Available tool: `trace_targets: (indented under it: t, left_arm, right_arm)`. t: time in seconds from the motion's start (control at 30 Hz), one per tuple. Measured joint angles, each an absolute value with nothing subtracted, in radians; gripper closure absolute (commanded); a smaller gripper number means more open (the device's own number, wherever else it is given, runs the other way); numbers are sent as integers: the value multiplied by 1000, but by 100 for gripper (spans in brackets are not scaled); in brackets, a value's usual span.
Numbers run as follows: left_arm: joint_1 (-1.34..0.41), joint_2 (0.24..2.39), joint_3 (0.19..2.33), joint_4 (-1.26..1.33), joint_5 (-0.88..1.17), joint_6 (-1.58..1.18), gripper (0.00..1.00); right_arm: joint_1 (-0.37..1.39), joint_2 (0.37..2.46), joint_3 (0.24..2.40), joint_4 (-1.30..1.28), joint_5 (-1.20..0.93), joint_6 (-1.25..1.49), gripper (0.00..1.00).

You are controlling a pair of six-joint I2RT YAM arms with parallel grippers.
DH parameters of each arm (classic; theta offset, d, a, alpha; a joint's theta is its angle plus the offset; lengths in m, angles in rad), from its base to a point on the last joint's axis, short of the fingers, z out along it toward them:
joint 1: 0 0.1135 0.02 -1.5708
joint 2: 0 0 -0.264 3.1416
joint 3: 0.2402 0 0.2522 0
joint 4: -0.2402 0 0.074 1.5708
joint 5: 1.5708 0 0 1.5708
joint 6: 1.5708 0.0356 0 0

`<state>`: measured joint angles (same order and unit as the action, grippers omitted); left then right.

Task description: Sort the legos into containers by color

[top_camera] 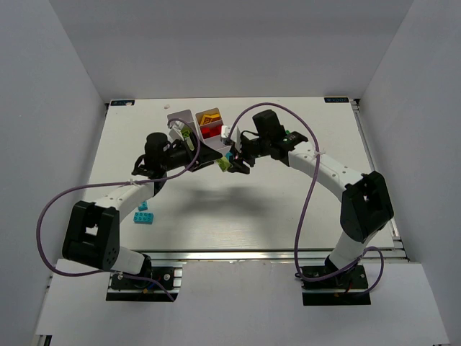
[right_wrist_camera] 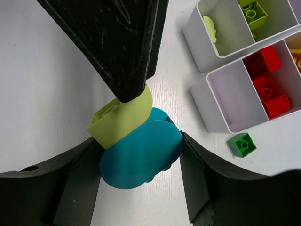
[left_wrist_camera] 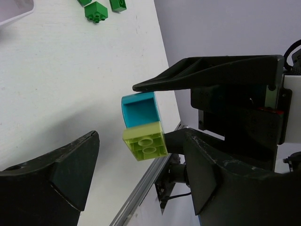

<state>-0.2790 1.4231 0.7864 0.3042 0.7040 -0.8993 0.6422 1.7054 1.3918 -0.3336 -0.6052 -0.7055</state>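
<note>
pinching the cyan brick in the right jaws, close the spread left jaws squarely on the lime brick, then twist apart.

Trays half hidden behind arms; green brick cropped at top.

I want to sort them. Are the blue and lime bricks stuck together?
Stuck together: the lime brick sits flush on the cyan brick, no gap.
</note>
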Motion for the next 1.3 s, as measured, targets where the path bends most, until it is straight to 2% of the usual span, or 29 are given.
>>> trace_targets:
  t: [0.2,0.33,0.43,0.47,0.5,0.6,0.7,1.1,1.3]
  left_arm:
    - [-279,1447,786,324,710,-903,23]
    - [-280,1464,786,333,717,-910,31]
    - [-282,1477,787,347,730,-919,47]
    - [-284,1480,788,353,735,-923,60]
    - [-285,1481,789,360,741,-929,66]
    - [-285,1483,794,368,741,-934,80]
    - [-285,1483,797,359,741,-928,86]
    - [-221,1460,819,253,807,-866,90]
    - [-64,1427,854,108,820,-772,91]
  right_arm:
    - [648,1709,1400,-327,-604,-690,100]
    - [657,1709,1401,-315,-603,-686,100]
    - [658,1710,1400,-316,-591,-684,100]
    - [660,1711,1400,-318,-586,-684,100]
    - [662,1712,1400,-320,-581,-684,100]
    - [663,1714,1399,-313,-572,-685,100]
    - [663,1714,1398,-311,-564,-687,100]
    - [662,1721,1376,-241,-603,-681,100]
    - [577,1727,1374,-236,-552,-683,100]
